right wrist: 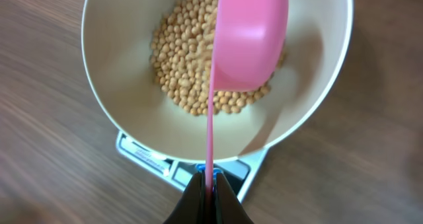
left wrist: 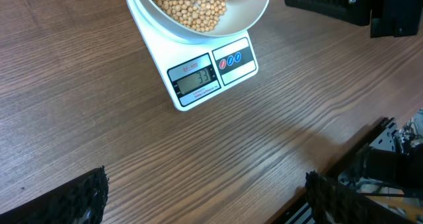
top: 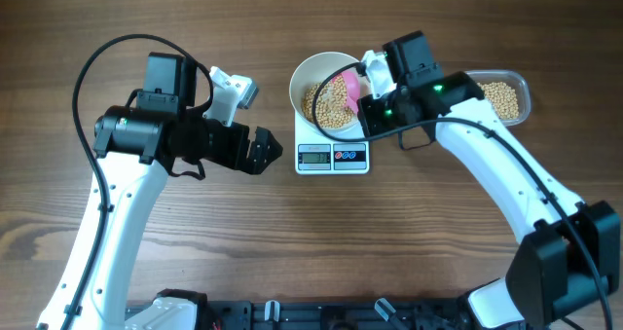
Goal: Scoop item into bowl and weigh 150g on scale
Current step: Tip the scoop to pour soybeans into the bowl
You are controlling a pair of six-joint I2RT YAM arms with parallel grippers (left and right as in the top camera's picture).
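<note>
The bowl (top: 308, 75) stands on the scale (top: 332, 157) at the centre rear of the surface (top: 292, 242). The beans (right wrist: 185, 65) lie in a heap on the bottom of the bowl. The right fingers (right wrist: 193, 204) are pressed together on the thin handle of a pink scoop (right wrist: 251, 39), pinching it. The scoop is turned on its side and hangs over the beans, inside the bowl rim. The left fingers (left wrist: 82, 197) are spread wide and hold nothing. They hover above bare surface just left of the scale, pointing toward it. A clear tub (top: 521, 89) holding more beans sits right of the bowl, partly hidden by the right arm (top: 506, 165). The scale display faces the front.
</note>
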